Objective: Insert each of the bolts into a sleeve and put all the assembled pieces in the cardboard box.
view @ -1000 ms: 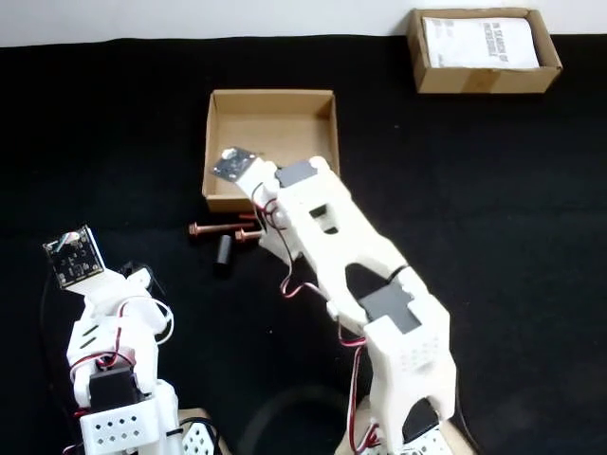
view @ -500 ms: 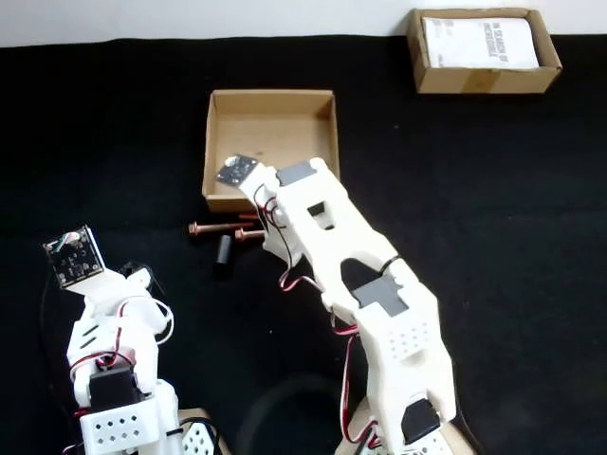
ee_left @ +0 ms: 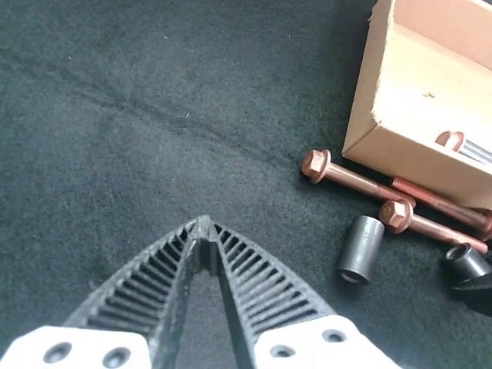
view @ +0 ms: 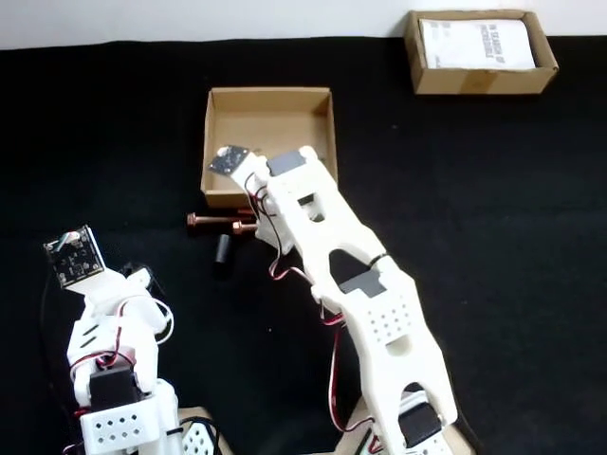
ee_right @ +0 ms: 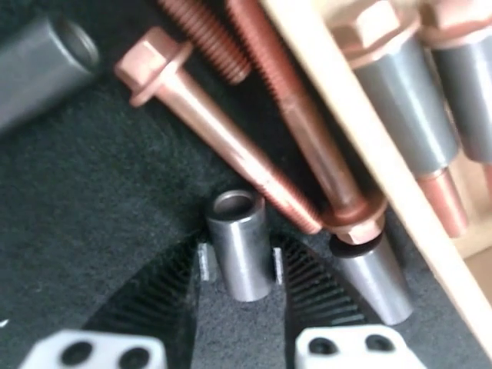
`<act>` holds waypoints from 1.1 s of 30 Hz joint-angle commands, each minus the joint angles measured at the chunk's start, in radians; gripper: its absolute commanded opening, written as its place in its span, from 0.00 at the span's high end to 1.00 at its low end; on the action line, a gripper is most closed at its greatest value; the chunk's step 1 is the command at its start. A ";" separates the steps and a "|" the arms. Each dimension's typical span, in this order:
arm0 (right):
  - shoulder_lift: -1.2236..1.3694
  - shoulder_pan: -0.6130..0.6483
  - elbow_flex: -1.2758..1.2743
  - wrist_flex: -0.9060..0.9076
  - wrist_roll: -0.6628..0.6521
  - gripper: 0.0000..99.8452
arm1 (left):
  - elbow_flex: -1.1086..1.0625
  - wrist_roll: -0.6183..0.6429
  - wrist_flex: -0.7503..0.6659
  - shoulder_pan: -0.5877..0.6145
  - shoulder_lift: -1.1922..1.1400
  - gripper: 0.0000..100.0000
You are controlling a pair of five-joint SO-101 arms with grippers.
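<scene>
Advanced toward the cardboard box [view: 269, 92] since half a second ago, the right gripper [ee_right: 240, 265] is seen closing on a sleeve [ee_right: 234, 223] beside loose bolts [ee_left: 355, 181] — two assembled pieces [ee_right: 400, 108] (at least) are already boxed, others remain unjoined — and the left gripper [ee_left: 206, 234] is closed, empty.

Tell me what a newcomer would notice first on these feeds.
The right tool is closing on a grey sleeve just outside the cardboard box, among loose copper bolts on the black cloth. Just inside the box wall lie two assembled pieces, bolts already in their sleeves. The left tool hangs shut over bare cloth, apart from the parts.
</scene>
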State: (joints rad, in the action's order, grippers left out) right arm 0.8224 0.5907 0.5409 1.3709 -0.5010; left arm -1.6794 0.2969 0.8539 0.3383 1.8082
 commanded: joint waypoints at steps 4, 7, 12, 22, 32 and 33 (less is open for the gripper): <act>0.008 0.001 0.107 0.068 0.000 0.99 | -0.016 0.003 -0.005 0.010 0.007 0.99; 0.008 -0.005 0.209 0.142 0.002 0.99 | -0.016 0.005 -0.005 0.010 0.007 0.99; 0.008 -0.022 0.562 0.335 0.080 0.99 | -0.016 0.008 -0.008 0.004 0.005 0.99; -0.130 -0.077 0.894 0.397 0.327 0.99 | -0.002 0.106 0.032 -0.143 0.004 0.99; -0.657 -0.094 0.177 0.392 0.427 0.99 | 0.239 0.069 0.117 -0.283 0.001 0.99; -0.704 -0.094 0.110 0.389 0.440 0.99 | 0.268 0.058 0.121 -0.292 -0.012 0.99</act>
State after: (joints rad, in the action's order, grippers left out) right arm 0.3176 0.5048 0.8493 1.7530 -0.0882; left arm -1.5121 0.3844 0.9613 0.0882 1.8082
